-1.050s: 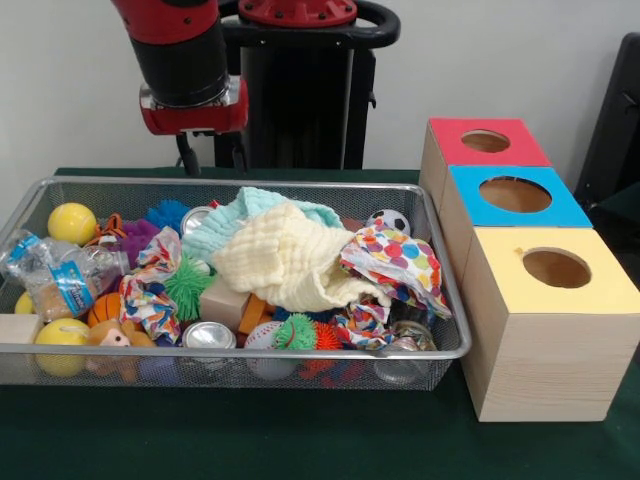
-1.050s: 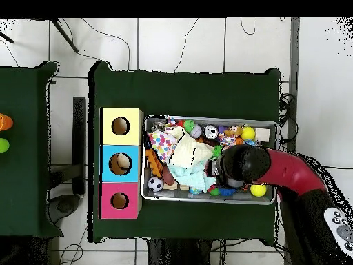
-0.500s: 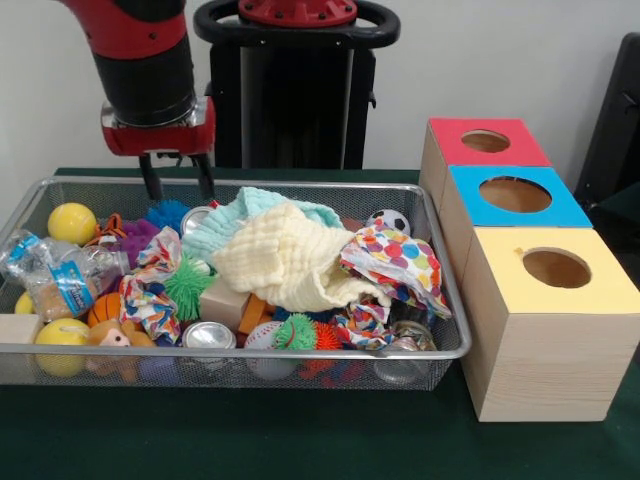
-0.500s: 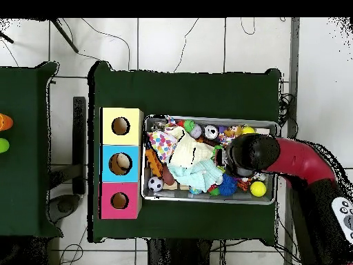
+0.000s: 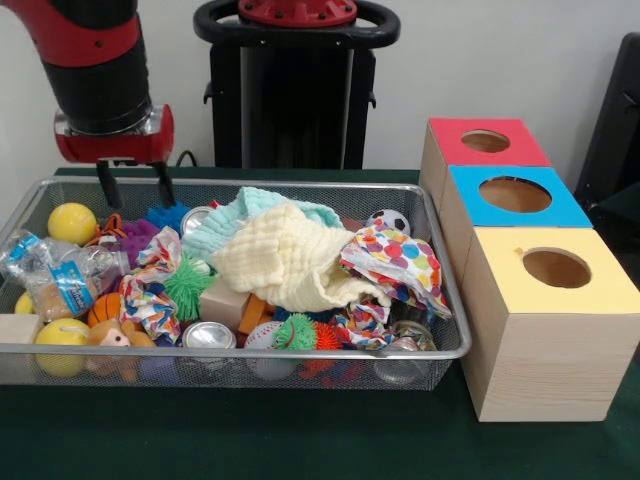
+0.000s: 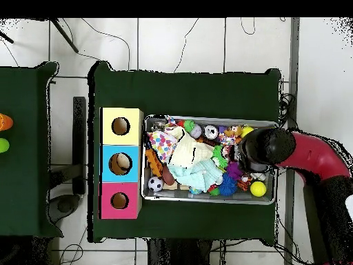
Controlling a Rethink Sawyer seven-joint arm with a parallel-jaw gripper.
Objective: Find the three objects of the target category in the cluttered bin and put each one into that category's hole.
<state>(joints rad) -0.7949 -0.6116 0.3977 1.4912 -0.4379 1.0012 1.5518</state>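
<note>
Dark green cloth covers the table (image 5: 250, 440), with a pale wall behind it in the front view and a white tiled floor (image 6: 179, 45) with loose cables around it in the overhead view. On the table stands the wire bin (image 5: 230, 352), crammed with toys: two drink cans (image 5: 209, 336) against its front wall, a yellow ball (image 5: 60, 345) and a snack bag (image 5: 62, 280) by its left end, and a cream cloth (image 5: 290, 262) heaped over the middle, hiding much of what lies under it. A spotted cloth (image 5: 397, 260) drapes toward the right end. Beside the bin's right end sits a row of three wooden boxes with holes, yellow (image 5: 555, 268) nearest, then blue (image 5: 515, 194), then red (image 5: 485, 141). Which toys belong to the target category cannot be told. Over the bin's far left corner hangs the gripper (image 5: 135, 184), its two fingers apart and empty, to the right of another yellow ball (image 5: 72, 222).
</note>
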